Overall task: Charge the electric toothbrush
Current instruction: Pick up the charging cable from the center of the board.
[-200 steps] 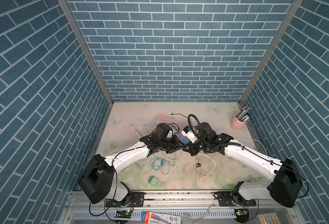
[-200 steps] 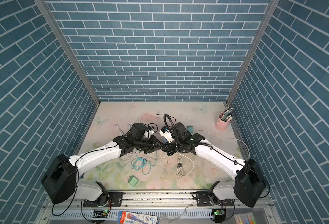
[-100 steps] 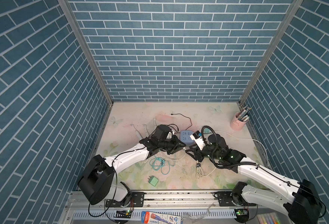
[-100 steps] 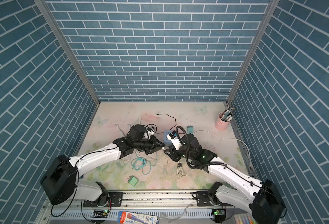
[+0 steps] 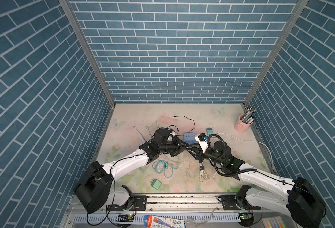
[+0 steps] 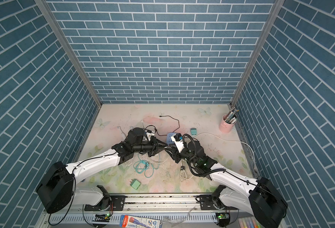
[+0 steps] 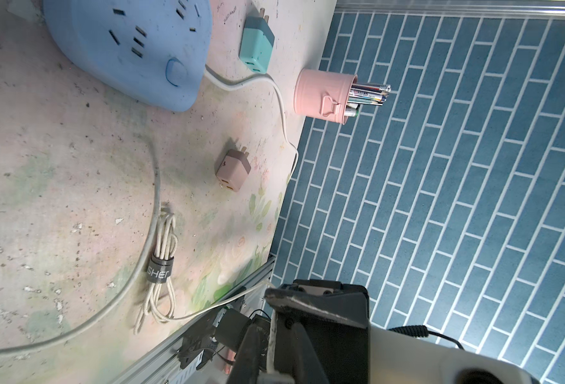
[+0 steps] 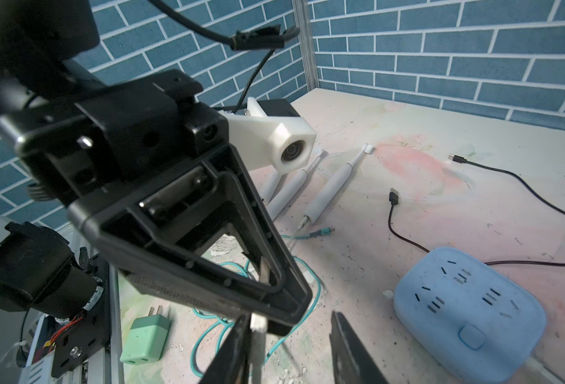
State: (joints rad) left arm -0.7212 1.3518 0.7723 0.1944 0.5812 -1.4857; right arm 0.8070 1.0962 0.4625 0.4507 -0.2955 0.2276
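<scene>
My right gripper (image 8: pixel 291 335) is partly open and closing. Now the left gripper (image 7: pixel 272 319) alone pinches the white cable (image 8: pixel 258 335). The toothbrushes (image 8: pixel 331 184) lie untouched on the table beyond it, so plugging in looks next.

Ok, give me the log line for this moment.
left gripper: shut on white cable end | right gripper: open beside it | toothbrushes: lying flat | power strip: top sockets empty

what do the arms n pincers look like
The left arm and right arm have white shells, black joints, bulky black shoulder housings. Both the left pincer and right pincer are black triangular frames. A white camera mount sits on each wrist; black cables run alongside.
</scene>
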